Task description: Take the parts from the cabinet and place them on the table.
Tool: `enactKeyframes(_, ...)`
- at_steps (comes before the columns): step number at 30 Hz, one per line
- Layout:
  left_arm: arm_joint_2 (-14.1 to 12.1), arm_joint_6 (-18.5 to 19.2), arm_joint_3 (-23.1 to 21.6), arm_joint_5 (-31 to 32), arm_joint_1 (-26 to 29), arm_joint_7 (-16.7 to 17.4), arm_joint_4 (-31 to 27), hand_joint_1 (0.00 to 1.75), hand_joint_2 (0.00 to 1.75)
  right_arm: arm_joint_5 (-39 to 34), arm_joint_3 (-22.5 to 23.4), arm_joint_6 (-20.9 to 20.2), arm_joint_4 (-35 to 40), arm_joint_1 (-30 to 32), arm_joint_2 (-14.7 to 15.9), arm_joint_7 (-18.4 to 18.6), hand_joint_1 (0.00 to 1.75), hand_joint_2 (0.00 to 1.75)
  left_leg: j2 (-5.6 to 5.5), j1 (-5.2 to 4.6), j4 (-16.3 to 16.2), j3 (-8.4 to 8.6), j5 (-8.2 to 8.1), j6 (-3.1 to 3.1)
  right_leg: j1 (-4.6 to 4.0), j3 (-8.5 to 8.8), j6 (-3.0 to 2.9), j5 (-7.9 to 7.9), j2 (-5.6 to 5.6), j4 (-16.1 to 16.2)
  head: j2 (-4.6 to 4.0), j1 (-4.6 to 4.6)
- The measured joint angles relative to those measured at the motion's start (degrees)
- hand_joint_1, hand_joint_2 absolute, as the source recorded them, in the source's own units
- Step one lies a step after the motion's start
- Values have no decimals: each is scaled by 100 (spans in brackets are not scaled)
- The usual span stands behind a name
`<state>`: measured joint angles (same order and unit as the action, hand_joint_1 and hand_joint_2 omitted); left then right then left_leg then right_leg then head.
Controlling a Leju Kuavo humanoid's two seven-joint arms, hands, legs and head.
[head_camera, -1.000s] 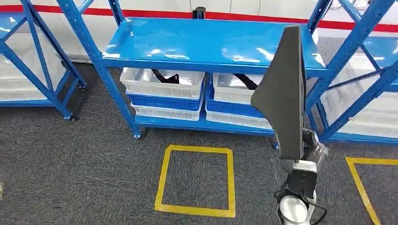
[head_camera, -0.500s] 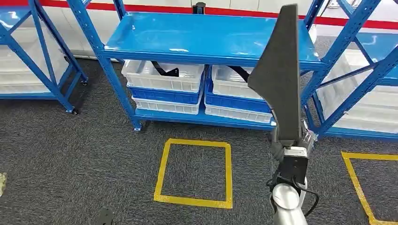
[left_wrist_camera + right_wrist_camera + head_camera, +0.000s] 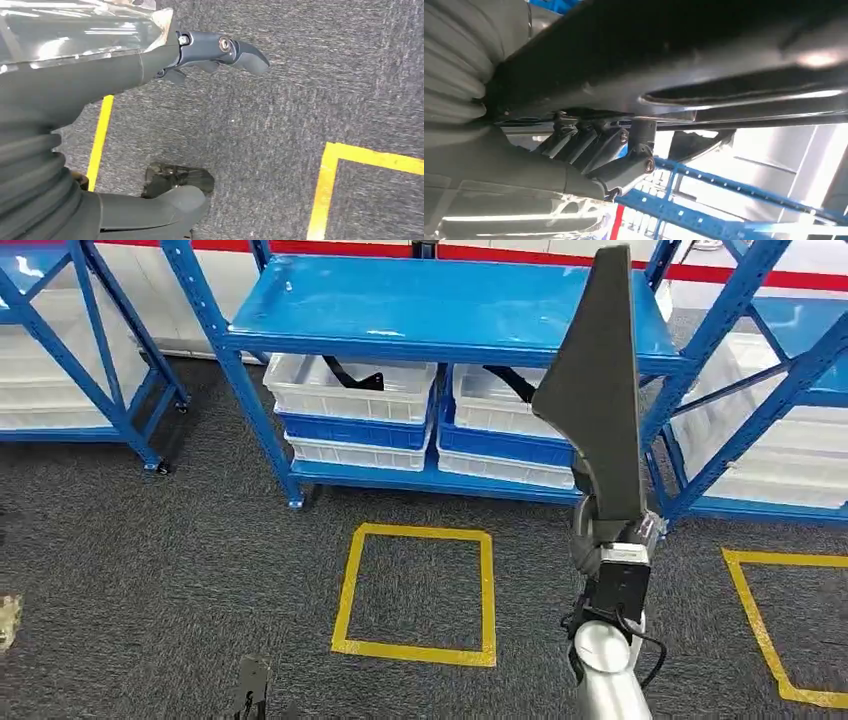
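Observation:
My right hand (image 3: 612, 540) grips the narrow lower end of a large dark grey part (image 3: 600, 390), a flat wedge standing upright in front of the blue cabinet (image 3: 440, 305). In the right wrist view the fingers (image 3: 594, 142) curl against the part's dark underside (image 3: 724, 60). Two white bins on the cabinet's lower shelf each hold a black part: one on the left (image 3: 352, 375), one on the right (image 3: 508, 383). My left hand (image 3: 75, 100) hangs over the grey carpet, its thumb (image 3: 165, 205) and fingers (image 3: 220, 50) apart and holding nothing.
A yellow taped square (image 3: 415, 585) marks the carpet in front of the cabinet, and part of another (image 3: 780, 630) lies to the right. Blue racks with white bins stand at the left (image 3: 70, 340) and right (image 3: 770, 390). The cabinet's top shelf is bare.
The whole picture has shifted: the cabinet now sits higher in the head view and more of my right forearm shows. The dark part stays upright in my right hand.

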<state>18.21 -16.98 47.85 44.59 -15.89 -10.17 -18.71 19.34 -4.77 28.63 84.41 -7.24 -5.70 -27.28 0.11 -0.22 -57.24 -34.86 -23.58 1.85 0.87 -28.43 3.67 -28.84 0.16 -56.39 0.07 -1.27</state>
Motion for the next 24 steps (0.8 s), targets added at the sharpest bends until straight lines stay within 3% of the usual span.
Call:
enactKeyframes(1,-7,-11,-88,-22,-3,55,0,0,175,-20,24,4,2,25,9,-29,175,175,-6,0,-1,-15,-29,15,59,3,-20,12,2,21,-2,9)
enactKeyframes(2,-9,-15,-177,-39,-6,118,0,0,175,-52,59,13,2,38,15,-78,175,175,-10,9,7,-28,8,151,38,-18,-38,23,3,13,0,24)
enactKeyframes(3,-13,-13,-256,-57,-11,180,0,0,175,-96,99,18,2,71,17,-118,175,175,-8,10,10,-32,20,186,28,-31,-66,34,3,13,-2,26)
enactKeyframes(9,-18,-2,-708,-31,-57,474,37,0,175,-408,498,55,20,337,100,-376,175,175,-14,41,70,-48,123,53,-19,-71,-144,81,-1,6,-2,37)
enactKeyframes(20,-17,-2,-1091,35,-118,573,81,0,175,-513,887,70,50,491,230,-455,175,175,-1,35,74,-77,132,6,-20,-149,-147,83,0,0,0,37)
enactKeyframes(24,-9,112,-1323,195,-207,864,138,0,175,-747,1179,221,66,562,258,-660,175,175,-12,22,65,-92,129,-3,-7,-161,-146,83,-14,0,0,35)
